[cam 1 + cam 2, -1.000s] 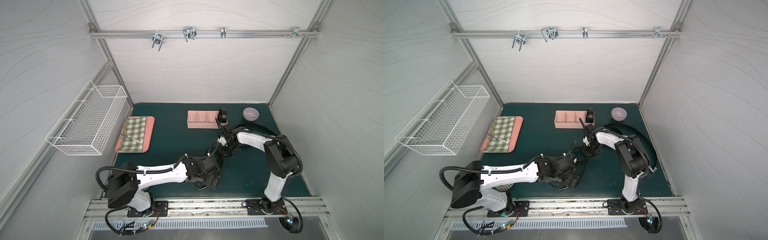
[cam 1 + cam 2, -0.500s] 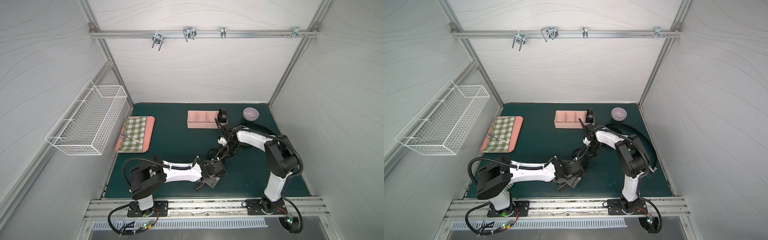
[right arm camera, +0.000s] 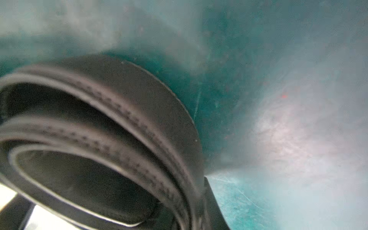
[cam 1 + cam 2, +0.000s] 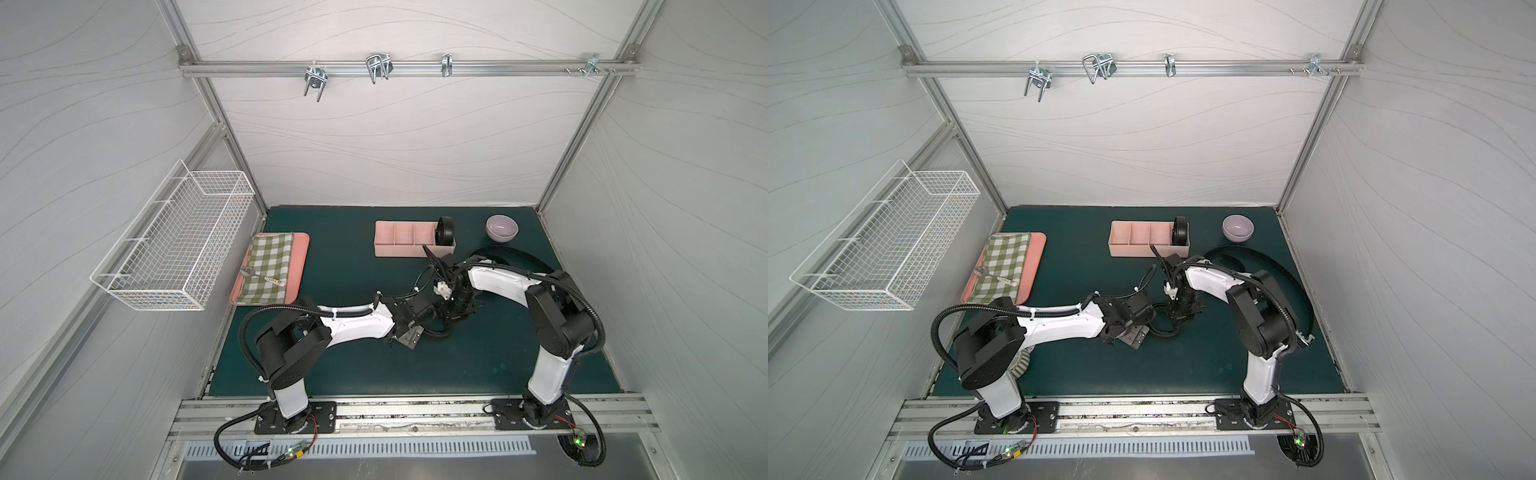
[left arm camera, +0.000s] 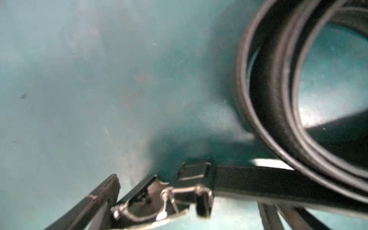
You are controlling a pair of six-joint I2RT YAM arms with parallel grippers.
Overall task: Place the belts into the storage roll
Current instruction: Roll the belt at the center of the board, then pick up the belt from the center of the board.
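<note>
The pale pink storage roll [image 4: 399, 248] [image 4: 1133, 248] lies at the back of the green mat, with one belt coiled like a wheel [image 4: 444, 232] [image 4: 1181, 232] in its right end compartment. A loose belt [image 4: 513, 254] [image 4: 1262, 254] curves along the mat behind the right arm. At mid-mat my right gripper [image 4: 455, 313] [image 4: 1181, 312] is shut on a half-coiled belt [image 3: 119, 135] [image 5: 268, 83], pinching its layers against one finger [image 3: 214, 207]. That belt's buckle [image 5: 163, 201] lies between the fingers [image 5: 101, 197] of my open left gripper [image 4: 411, 334] [image 4: 1133, 334].
A white wire basket [image 4: 174, 241] hangs on the left wall. A flat pink tray [image 4: 301, 266] with a checked cloth and a spoon lies at the left. A lilac bowl [image 4: 502, 227] stands at the back right. Metal hooks [image 4: 376, 70] hang from the overhead rail.
The left arm's shoulder and elbow have swung to the right, while its gripper stayed by the belt's buckle at mid-mat. The right arm has kept its hold and place.
</note>
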